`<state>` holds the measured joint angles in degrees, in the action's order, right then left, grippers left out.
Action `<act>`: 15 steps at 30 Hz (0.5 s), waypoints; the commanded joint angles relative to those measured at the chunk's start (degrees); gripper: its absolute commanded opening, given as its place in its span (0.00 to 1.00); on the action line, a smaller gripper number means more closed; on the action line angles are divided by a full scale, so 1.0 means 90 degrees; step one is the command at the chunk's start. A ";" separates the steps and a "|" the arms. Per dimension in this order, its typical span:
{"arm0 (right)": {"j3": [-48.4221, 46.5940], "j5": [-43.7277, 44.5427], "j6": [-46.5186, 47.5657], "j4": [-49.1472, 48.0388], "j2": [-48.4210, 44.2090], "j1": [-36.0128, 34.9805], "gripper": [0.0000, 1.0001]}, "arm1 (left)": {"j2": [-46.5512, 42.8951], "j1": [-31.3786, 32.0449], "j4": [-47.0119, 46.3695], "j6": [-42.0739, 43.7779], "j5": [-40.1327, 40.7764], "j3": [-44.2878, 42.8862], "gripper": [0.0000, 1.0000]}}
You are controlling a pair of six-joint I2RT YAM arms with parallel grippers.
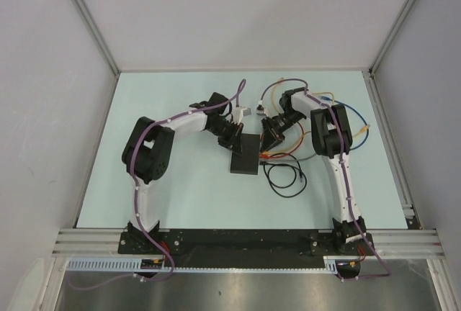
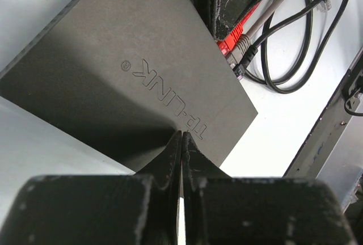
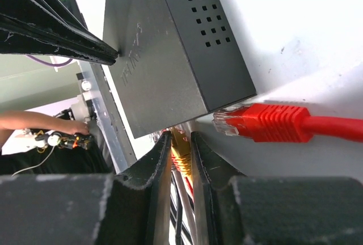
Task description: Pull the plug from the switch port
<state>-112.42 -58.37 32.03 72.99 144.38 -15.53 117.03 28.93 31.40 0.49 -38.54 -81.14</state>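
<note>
The switch (image 1: 245, 155) is laid mid-table (image 1: 180, 196); its top is pressed by the fully closed, empty left end effector (image 2: 181, 137), likely as bracing; the yellow plug (image 3: 181, 160) at its port edge is pinched by the right end effector (image 3: 180, 140) for pulling; a red plug (image 3: 261, 123) lies beside.

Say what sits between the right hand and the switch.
A yellow plug, pinched by the right hand, at the switch; seen in right wrist view.
</note>
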 commanded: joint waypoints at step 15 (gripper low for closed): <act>0.0266 0.0283 0.0083 -0.0659 -0.0221 0.0300 0.01 | 0.0268 0.0106 0.0115 0.0248 0.0425 -0.0115 0.02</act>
<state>-108.64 -63.11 30.57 72.95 145.36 -12.32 117.08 29.36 31.44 0.51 -38.30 -81.28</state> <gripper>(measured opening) 0.169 0.023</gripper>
